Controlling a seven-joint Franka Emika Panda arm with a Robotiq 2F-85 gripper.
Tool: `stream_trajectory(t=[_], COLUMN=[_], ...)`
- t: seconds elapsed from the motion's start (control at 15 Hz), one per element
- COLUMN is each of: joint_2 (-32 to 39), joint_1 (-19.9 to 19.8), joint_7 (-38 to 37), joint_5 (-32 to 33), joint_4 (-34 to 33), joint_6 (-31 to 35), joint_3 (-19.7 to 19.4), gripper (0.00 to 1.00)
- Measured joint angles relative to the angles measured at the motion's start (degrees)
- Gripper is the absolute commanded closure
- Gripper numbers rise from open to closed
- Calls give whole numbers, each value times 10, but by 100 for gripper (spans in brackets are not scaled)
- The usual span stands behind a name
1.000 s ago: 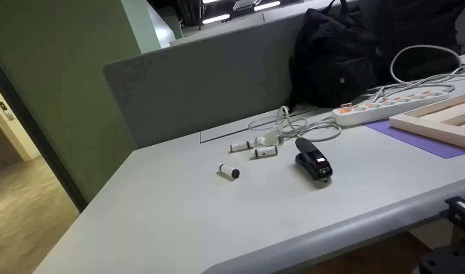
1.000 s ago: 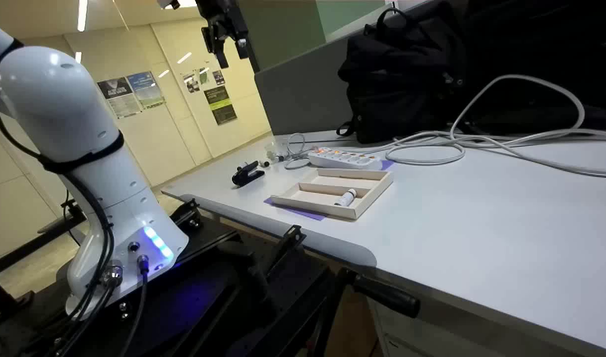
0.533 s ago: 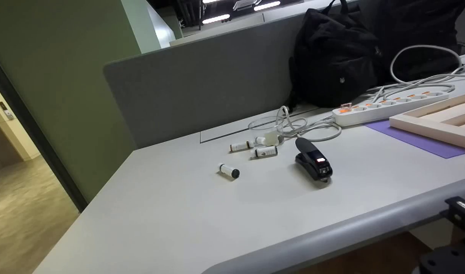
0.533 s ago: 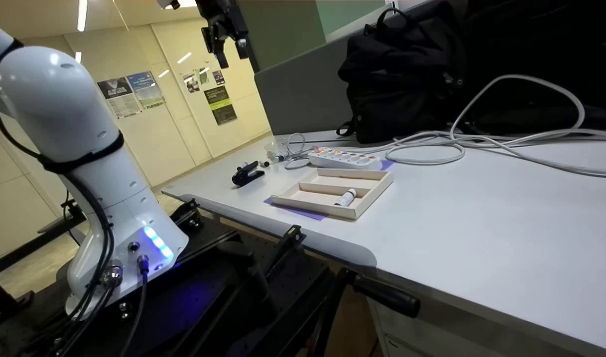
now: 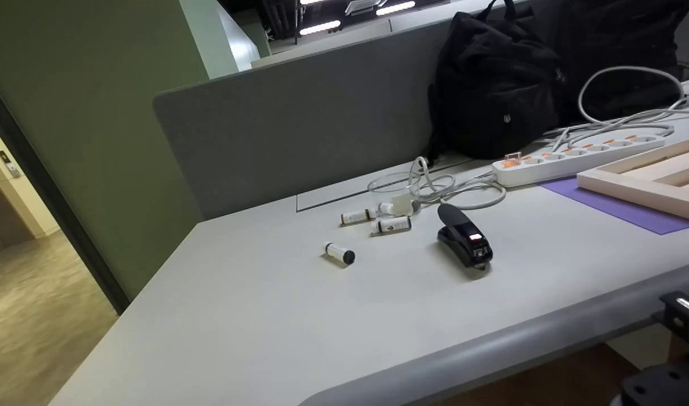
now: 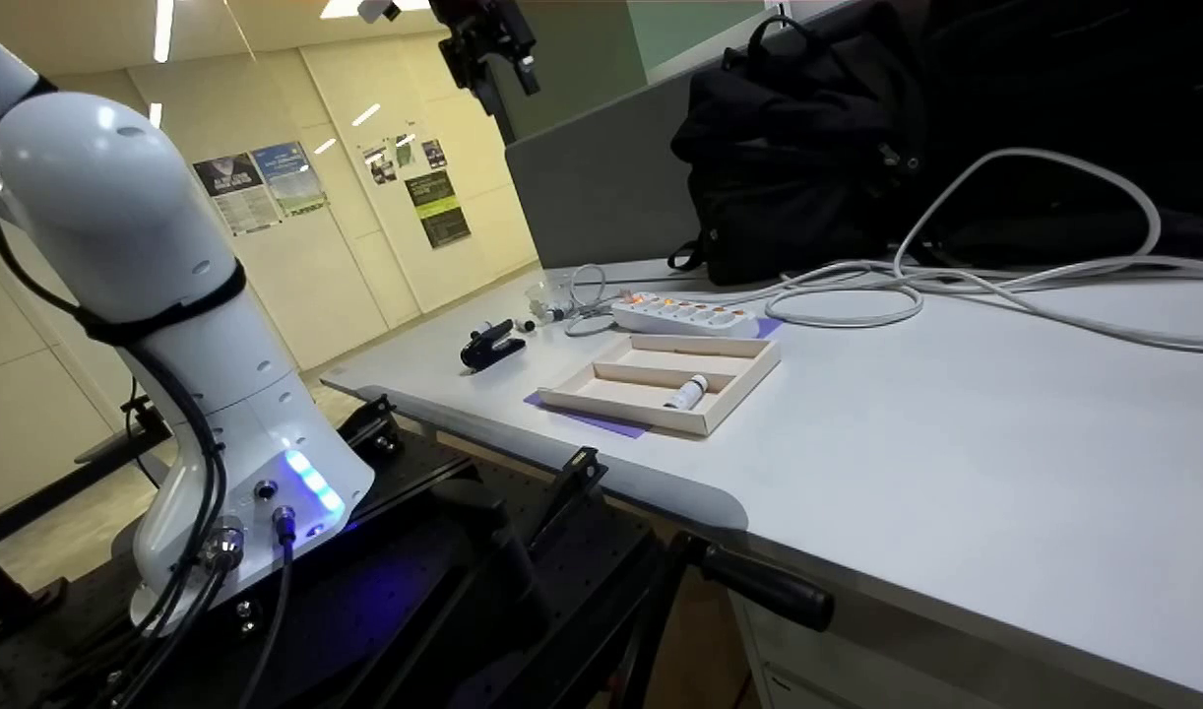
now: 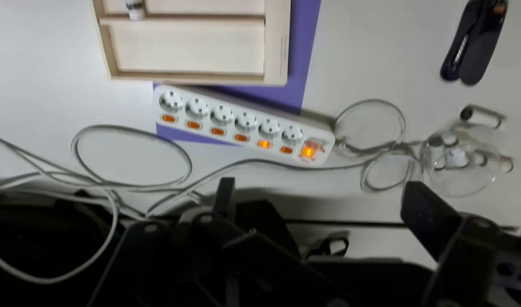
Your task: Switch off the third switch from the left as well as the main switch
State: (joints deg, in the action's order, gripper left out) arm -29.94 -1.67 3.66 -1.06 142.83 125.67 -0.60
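1. Power strip (image 7: 245, 123) lies on the counter (image 5: 237, 316), partly over a purple sheet (image 7: 303, 51).
2. Main switch (image 7: 309, 151) sits at one end of the power strip, glowing orange.
3. Small switch (image 7: 264, 144) second from that end glows too; the other five look dull.
4. Pincer (image 6: 508, 86) hangs higher than the power strip, well apart from it, and stands wide, its fingers (image 7: 426, 213) spread in the wrist view.
5. Divided tray (image 7: 276, 47) stands just beside the power strip's socket side; a small bottle (image 6: 687, 392) lies in the compartment farther from the strip.
6. Black stapler (image 5: 466, 239), clear cup (image 7: 461, 181) and white bottles (image 5: 393, 225) are past the power strip's main-switch end, the stapler well apart.
7. Black backpack (image 6: 789, 167) is on the power strip's switch side, a white cable (image 7: 260, 161) running between them.
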Motion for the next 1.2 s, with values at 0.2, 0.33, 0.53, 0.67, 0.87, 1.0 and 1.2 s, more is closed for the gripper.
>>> stream_trajectory(t=[0.2,0.33,0.53,0.67,0.87,1.0,1.2], joint_2=[100,176,291,362,417,419,424], joint_1=[1,2,2,3,6,6,5], joint_7=[24,44,67,44,13,10,19], joint_5=[-11,-31,-77,-68,-51,-50,-45], joint_4=[-40,-83,-169,-233,-285,-292,-282], joint_6=[116,159,163,110,80,74,97], joint_3=[-22,-34,-37,-31,-25,-25,-22], gripper=[0,0,0,0,0,0,33])
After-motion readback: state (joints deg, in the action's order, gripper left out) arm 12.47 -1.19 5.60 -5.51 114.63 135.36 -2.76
